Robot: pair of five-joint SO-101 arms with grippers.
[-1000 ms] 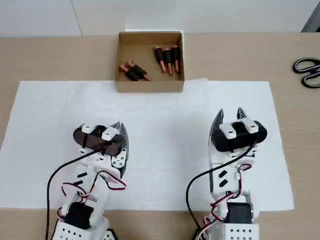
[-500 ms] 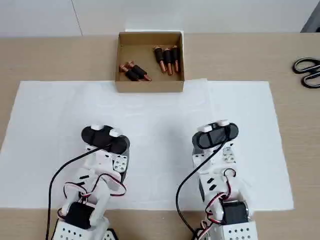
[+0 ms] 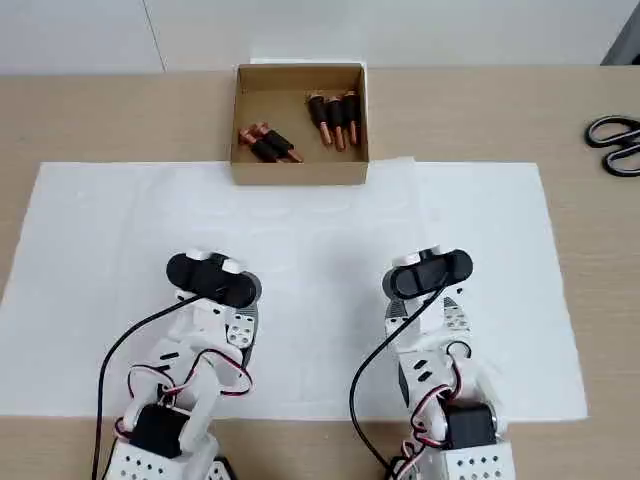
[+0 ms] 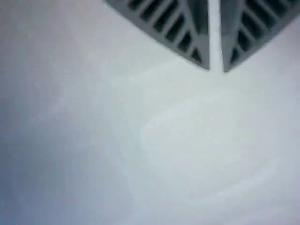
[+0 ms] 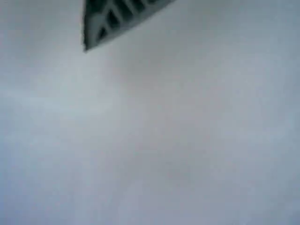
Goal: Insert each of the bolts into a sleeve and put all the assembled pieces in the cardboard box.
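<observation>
The cardboard box (image 3: 246,118) stands at the far middle of the table. Inside it lie several assembled pieces, black sleeves with copper bolts: one cluster (image 3: 267,143) at the box's left, another (image 3: 335,118) at its right. My left arm (image 3: 212,279) is folded back near the table's front edge. My left gripper (image 4: 216,65) hovers close over the white sheet (image 4: 140,150), shut with nothing in it. My right arm (image 3: 428,274) is folded back the same way, and my right gripper (image 5: 96,33) hangs just above the sheet.
The white sheet (image 3: 320,230) covers most of the wooden table between the arms and the box. A pair of scissors (image 3: 615,143) lies at the far right edge, off the sheet.
Both arms have drawn back toward the front edge and tipped downward. The right arm moved left, and its wrist camera now covers its gripper from above.
</observation>
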